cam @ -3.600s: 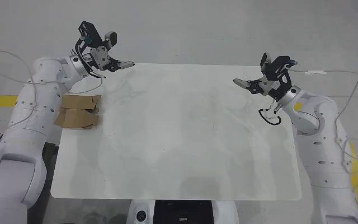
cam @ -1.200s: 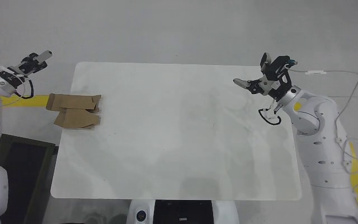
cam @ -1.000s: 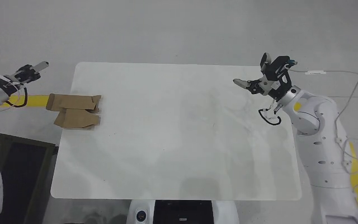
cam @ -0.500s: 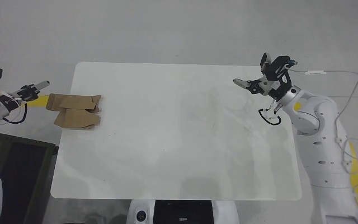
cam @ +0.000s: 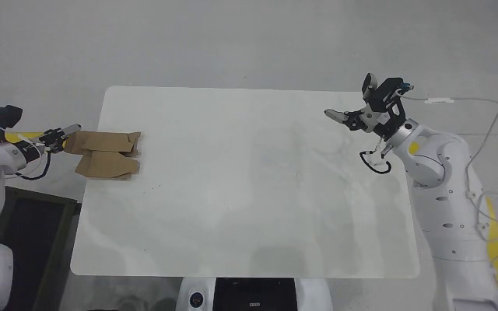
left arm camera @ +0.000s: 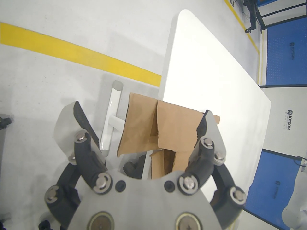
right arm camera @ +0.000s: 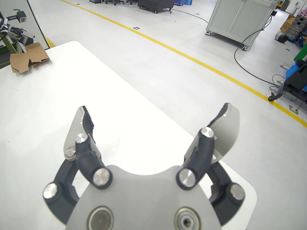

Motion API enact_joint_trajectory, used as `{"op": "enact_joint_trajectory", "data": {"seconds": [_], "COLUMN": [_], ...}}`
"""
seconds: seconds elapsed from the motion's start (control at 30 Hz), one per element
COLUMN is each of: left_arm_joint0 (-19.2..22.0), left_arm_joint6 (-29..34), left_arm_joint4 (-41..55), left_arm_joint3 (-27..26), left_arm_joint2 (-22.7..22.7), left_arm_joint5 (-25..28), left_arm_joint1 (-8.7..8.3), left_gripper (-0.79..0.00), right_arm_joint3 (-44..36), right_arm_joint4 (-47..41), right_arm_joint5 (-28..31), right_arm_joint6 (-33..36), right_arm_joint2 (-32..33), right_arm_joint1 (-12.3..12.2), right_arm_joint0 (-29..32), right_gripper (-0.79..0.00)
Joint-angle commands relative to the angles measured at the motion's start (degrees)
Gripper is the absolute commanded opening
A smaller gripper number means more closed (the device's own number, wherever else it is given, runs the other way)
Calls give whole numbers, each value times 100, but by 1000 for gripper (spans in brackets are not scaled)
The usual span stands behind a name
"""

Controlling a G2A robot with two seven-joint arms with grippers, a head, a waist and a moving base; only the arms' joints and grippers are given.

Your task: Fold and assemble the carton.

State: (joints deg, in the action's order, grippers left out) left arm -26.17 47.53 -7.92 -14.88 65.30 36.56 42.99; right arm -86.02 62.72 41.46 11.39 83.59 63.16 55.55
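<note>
Where carton [cam: 101,144] overhangs table [cam: 249,194] edge, left tool [left arm camera: 142,108] spread at its end; right tool [right arm camera: 155,106] spread, well apart.

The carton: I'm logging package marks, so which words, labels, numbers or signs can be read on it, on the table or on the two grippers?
On the carton: none; its visible faces are plain brown cardboard.
On the table: none; a bare white top.
On the left gripper: none; only metal, black pads and screws.
On the right gripper: none, likewise.
</note>
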Motion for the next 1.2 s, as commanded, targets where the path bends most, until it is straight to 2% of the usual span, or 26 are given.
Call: {"op": "enact_joint_trajectory", "data": {"seconds": [0.0,0.23,0.27,0.37,0.43,0.5,0.7,0.8,0.83,0.87,1.17], "left_arm_joint0": [-16,-30,-36,-43,-47,-53,-71,-78,-73,-65,114], "left_arm_joint6": [14,22,28,56,122,170,169,260,292,347,823], "left_arm_joint4": [-11,127,109,215,327,404,433,607,652,726,1380], "left_arm_joint3": [33,113,111,136,158,174,202,223,220,221,7], "left_arm_joint2": [-18,1,-11,14,46,68,82,150,171,202,508], "left_arm_joint5": [-95,-310,-349,-413,-434,-474,-545,-485,-458,-437,64], "left_arm_joint1": [20,89,100,131,150,166,189,197,195,194,140], "left_gripper": [0,0,-40,-332,-416,-474,-529,-659,-745,-782,-785], "right_arm_joint3": [0,0,0,0,0,0,0,0,0,0,0], "right_arm_joint4": [0,0,0,0,0,0,0,0,0,0,0], "right_arm_joint5": [0,0,0,0,0,0,0,0,0,0,0], "right_arm_joint6": [0,0,0,0,0,0,0,0,0,0,0], "right_arm_joint2": [0,0,0,0,0,0,0,0,0,0,0], "right_arm_joint1": [0,0,0,0,0,0,0,0,0,0,0], "right_arm_joint0": [0,0,0,0,0,0,0,0,0,0,0], "right_gripper": [0,0,0,0,0,0,0,0,0,0,0]}}
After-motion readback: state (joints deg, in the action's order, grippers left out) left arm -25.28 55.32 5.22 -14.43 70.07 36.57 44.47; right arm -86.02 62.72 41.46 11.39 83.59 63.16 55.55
